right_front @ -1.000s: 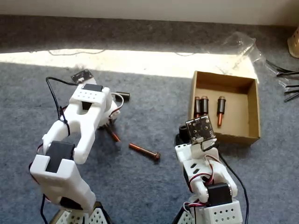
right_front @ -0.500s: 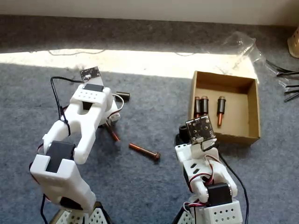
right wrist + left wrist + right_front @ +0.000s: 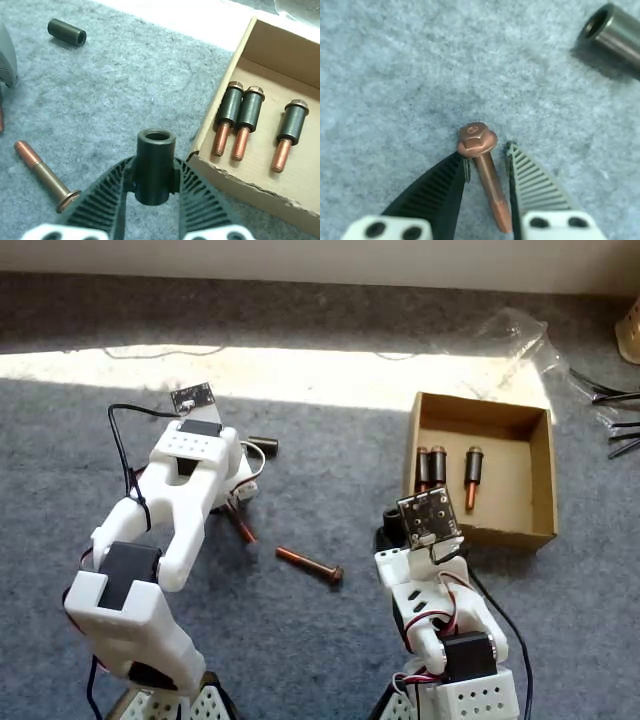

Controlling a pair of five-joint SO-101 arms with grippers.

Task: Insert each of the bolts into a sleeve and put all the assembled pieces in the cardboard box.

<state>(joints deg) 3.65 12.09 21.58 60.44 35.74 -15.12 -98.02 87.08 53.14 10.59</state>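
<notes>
the left gripper's (image 3: 487,156) jaws stand narrowly parted astride a copper bolt (image 3: 487,182) lying on the grey carpet (image 3: 395,75), with a loose sleeve (image 3: 615,32) nearby. the right gripper (image 3: 155,175) clamps a black sleeve (image 3: 156,160) upright near the cardboard box (image 3: 260,45), where three assembled pieces (image 3: 240,122) lie side by side. a second bolt (image 3: 308,565) lies between the arms.

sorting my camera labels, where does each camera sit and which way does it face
High view: fixed above, looking down on carpet, left arm, right arm, box and a loose bolt.
Left wrist view: on the left arm, facing down at carpet; left gripper straddles another bolt.
Right wrist view: on the right arm, facing the box; right gripper holds a sleeve.
Shared: high and right wrist views both show box and loose bolt.
</notes>
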